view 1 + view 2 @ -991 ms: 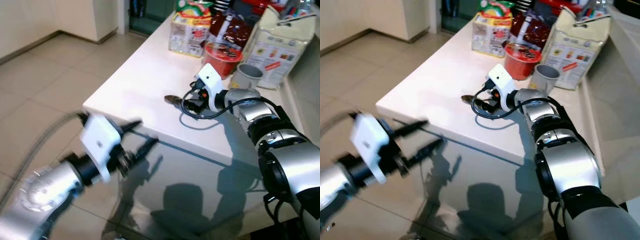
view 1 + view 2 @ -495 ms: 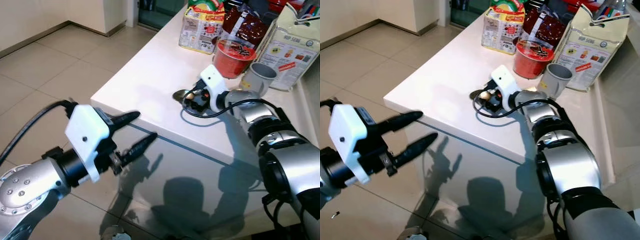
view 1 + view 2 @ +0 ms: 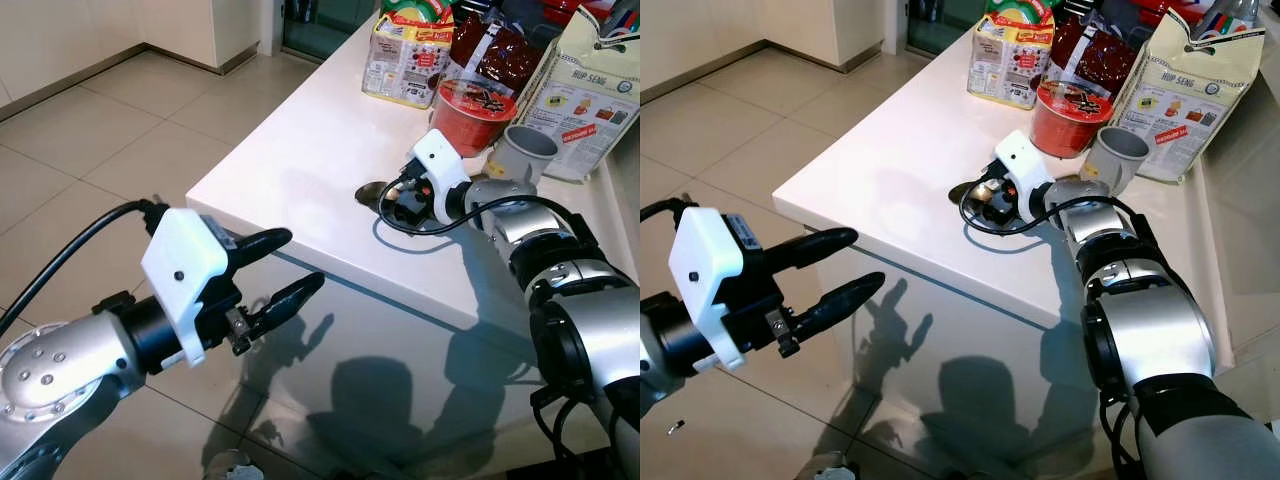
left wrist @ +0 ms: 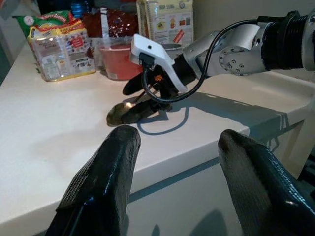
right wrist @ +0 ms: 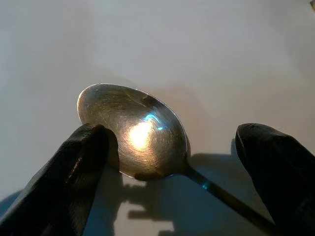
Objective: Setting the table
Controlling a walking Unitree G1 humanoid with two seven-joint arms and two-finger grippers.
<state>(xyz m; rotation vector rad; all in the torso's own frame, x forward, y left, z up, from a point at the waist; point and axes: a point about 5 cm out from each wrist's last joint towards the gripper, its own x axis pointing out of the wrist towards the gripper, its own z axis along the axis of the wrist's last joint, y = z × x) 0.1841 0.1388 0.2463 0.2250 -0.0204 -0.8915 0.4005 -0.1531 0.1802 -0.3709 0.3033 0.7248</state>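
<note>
So the setup is a glossy white table (image 3: 290,150) with a glass-looking lower front panel, sitting in a room with a beige tiled floor (image 3: 90,130). The far end of the table is where all the stuff is bunched up: one red plastic tub with a printed lid (image 3: 470,108), one plain grey cup (image 3: 525,152) right beside it with its mouth facing up (can't see anything inside it), one big cream paper bag with printed labels (image 3: 592,75) touching the cup's far side, one dark red foil packet (image 3: 495,50) behind the tub, and one multipack of small drink cartons with a green and red top (image 3: 405,55) next to that.

One shiny metal spoon (image 5: 135,132) lies flat on the table near the middle, bowl facing up, well apart from the packets. The right end effector (image 3: 392,205) is down at the table with its two black fingers spread wide on either side of the spoon's bowl, one finger (image 5: 74,172) just about at the bowl's edge, not clamped on it.

The left end effector (image 3: 275,270) hangs out in front of the table edge over the floor, fingers apart, holding nothing
</note>
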